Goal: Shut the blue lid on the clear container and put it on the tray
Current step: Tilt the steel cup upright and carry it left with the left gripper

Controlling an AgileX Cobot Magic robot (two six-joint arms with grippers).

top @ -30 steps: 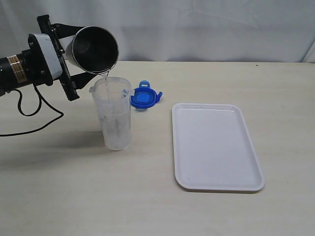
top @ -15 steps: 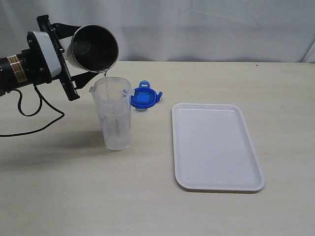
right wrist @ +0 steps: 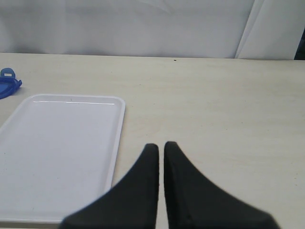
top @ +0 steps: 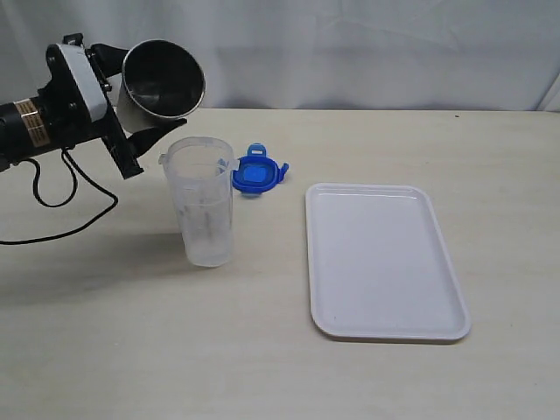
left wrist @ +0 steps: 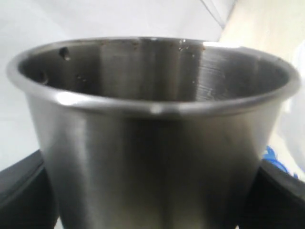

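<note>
The clear container (top: pixel 202 210) stands upright and uncovered on the table, about half full of water. Just behind it to the right the blue lid (top: pixel 256 174) lies flat on the table; its edge shows as the blue lid (right wrist: pixel 8 85) in the right wrist view. The white tray (top: pixel 385 259) lies empty to the right. My left gripper (top: pixel 140 109) is shut on a grey steel cup (top: pixel 161 80), held tilted above and left of the container; the cup (left wrist: pixel 152 133) fills the left wrist view. My right gripper (right wrist: pixel 160 147) is shut on nothing, beside the tray (right wrist: pixel 57 152).
A black cable (top: pixel 61 206) loops over the table at the left. White cloth hangs behind the table. The right arm does not show in the exterior view.
The stream of water from the steel cup into the container has stopped. My left gripper has swung the cup up and back to the left, away from the container's rim.
</note>
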